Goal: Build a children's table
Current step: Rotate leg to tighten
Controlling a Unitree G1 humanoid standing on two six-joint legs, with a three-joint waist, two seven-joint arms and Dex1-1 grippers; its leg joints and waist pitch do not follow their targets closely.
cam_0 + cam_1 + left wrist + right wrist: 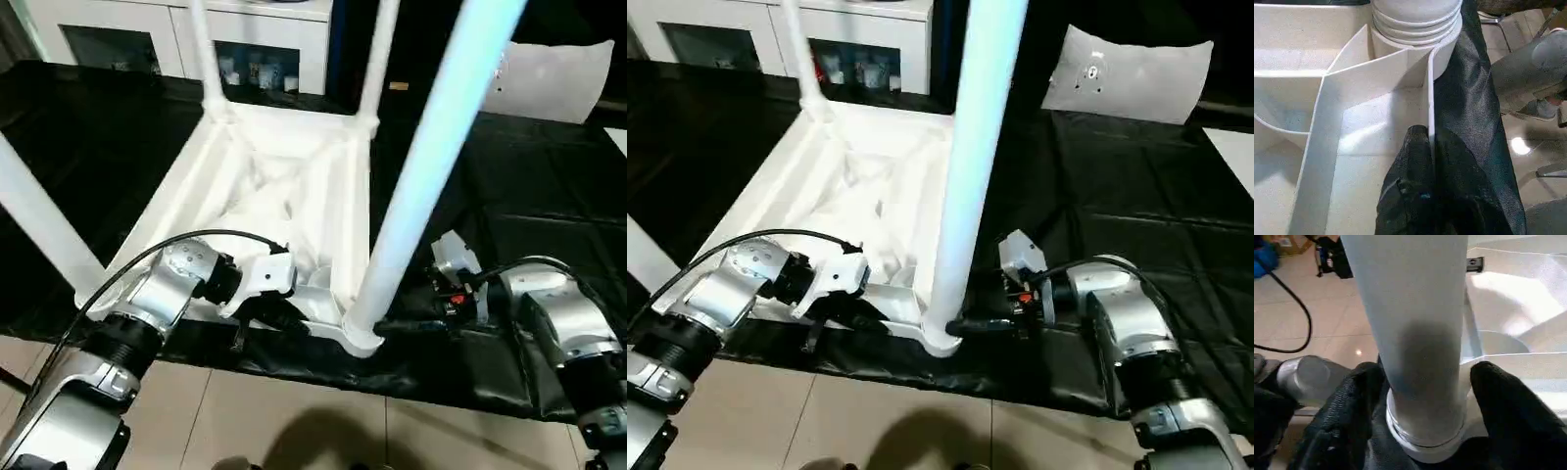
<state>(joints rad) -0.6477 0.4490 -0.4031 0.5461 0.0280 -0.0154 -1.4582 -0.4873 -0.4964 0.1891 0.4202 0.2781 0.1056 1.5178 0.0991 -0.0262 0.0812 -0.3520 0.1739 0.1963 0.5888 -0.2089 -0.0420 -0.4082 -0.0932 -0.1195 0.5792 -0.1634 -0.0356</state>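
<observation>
Both head views look forward and down from above onto the upturned table top (284, 186) on its black cloth (1117, 176), sharing the near corner leg (975, 147). Each wrist view sits very close to that near corner.

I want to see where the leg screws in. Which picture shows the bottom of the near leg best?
The right wrist view: the near leg stands close between the right gripper fingers, its ringed base showing. The left wrist view shows just the rings; the eye views show more of the leg, smaller.
</observation>
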